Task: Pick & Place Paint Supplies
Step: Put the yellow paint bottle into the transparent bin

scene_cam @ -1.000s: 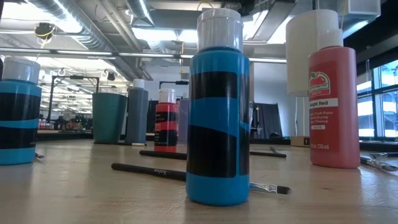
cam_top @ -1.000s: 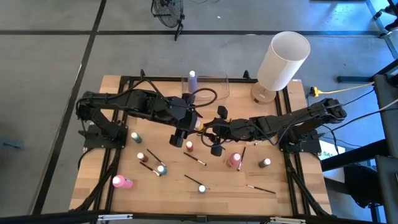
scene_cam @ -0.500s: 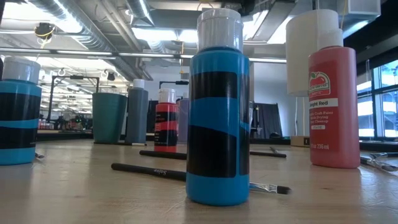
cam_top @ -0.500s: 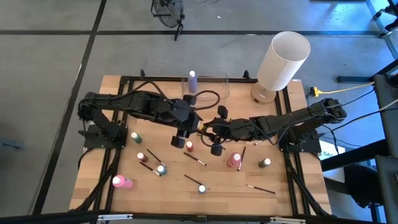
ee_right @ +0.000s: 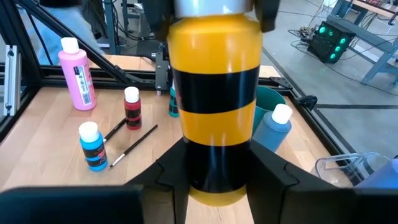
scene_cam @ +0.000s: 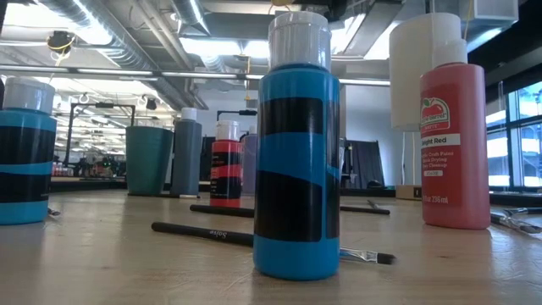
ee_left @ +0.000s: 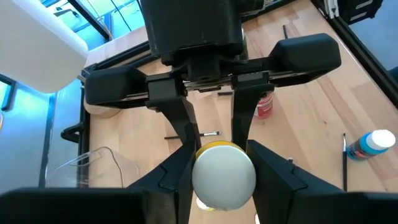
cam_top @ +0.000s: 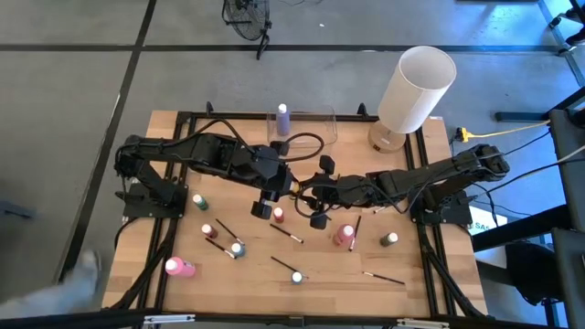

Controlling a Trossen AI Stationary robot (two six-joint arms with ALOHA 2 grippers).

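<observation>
Gripping one yellow-and-black striped bottle from two ends: right gripper is clamped on the body, left gripper has its fingers narrow on the pale cap. The bottle sits mid-table, between the two arms, off the wood.

Vs a second ago: left fingers have closed in onto the cap and the left arm has nudged toward the right gripper. Right arm is the same. A blurred person is new at the floor edge by the table's near left corner. Nothing on the table has moved.

Low view, near to far:
- blue-and-black bottle, upright
- dark paintbrush lying flat, passing behind it
- bright red bottle on the right
- second blue bottle at the left edge
- small red bottle, grey bottle and teal cup farther back

High view:
- pink bottle upright near the front left
- green bottle by the left arm's base
- lilac bottle standing in the clear container at the far edge
- white cylinder at the far right corner

Surface is a pale wooden table with a black frame. Around it is grey floor with dark seams. Behind, an open workshop with ceiling pipes and strip lights.
</observation>
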